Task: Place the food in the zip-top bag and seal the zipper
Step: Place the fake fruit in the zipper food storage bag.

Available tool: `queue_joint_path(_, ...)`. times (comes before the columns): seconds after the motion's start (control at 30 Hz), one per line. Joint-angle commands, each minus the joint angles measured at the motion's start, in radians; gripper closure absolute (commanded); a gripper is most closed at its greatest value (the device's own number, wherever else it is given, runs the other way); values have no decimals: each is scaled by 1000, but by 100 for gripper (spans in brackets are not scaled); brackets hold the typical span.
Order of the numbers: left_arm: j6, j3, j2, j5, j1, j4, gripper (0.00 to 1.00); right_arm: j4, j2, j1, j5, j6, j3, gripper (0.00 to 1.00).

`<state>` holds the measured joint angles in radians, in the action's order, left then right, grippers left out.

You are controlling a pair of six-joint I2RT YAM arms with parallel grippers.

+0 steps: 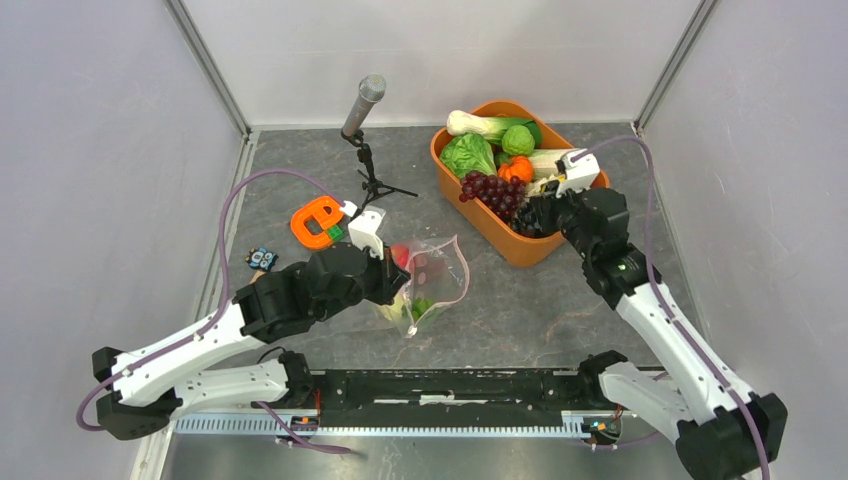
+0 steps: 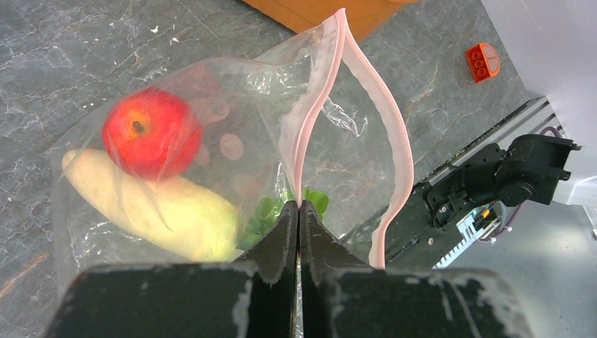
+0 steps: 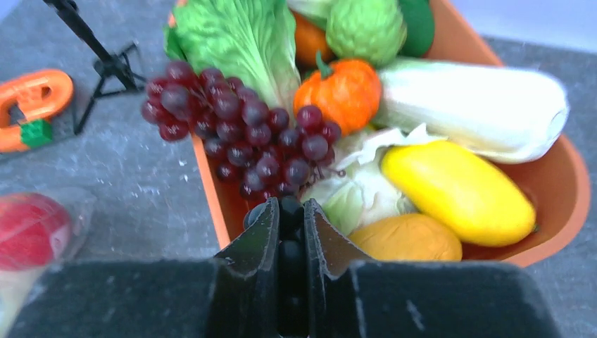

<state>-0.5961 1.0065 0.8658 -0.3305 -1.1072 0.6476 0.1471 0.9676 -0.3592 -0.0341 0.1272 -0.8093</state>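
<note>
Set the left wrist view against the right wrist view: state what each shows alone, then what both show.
Left wrist only: the left gripper pinching the open zip-top bag at its pink zipper, with a pale long piece and green leaves inside, and an orange block.
Right wrist only: the right gripper closed on the grape bunch, beside lettuce, a pumpkin, a yellow piece and a tripod.
Both: the red apple in the bag, the orange tub, the grey table.
</note>
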Motion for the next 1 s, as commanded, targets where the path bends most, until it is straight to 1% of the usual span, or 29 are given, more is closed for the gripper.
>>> queue_joint_path(0.0, 32, -1, 9, 4, 0, -42, 98, -91, -55, -2, 3, 16, -20, 91)
queue_joint_path(0.07, 32, -2, 11, 5, 0, -43, 98, -102, -71, -1, 27, 20, -18, 91)
queue_joint_path(0.2, 32, -3, 10, 5, 0, -47, 98, -170, -119, -1, 130, 37, -10, 91)
queue_joint_path(0.33, 32, -3, 11, 8, 1, -48, 98, -209, -174, -1, 112, 9, -28, 91)
queue_joint_path(0.43, 34, -3, 12, 8, 0, -53, 98, -202, -179, -1, 169, 13, -84, 91)
queue_joint_path(0.6, 32, -2, 22, 15, 1, -62, 98, -308, -181, -2, 432, 124, -92, 90)
queue_joint_path(0.73, 26, 1, 25, 12, 0, -63, 98, -491, -174, -4, 642, 287, -31, 90)
queue_joint_path(0.83, 12, 2, 17, -12, 1, -62, 98, -588, -172, -14, 729, 363, 23, 90)
queue_joint_path(0.97, -3, 2, -4, -38, 0, -67, 98, -561, -158, -55, 769, 340, 39, 89)
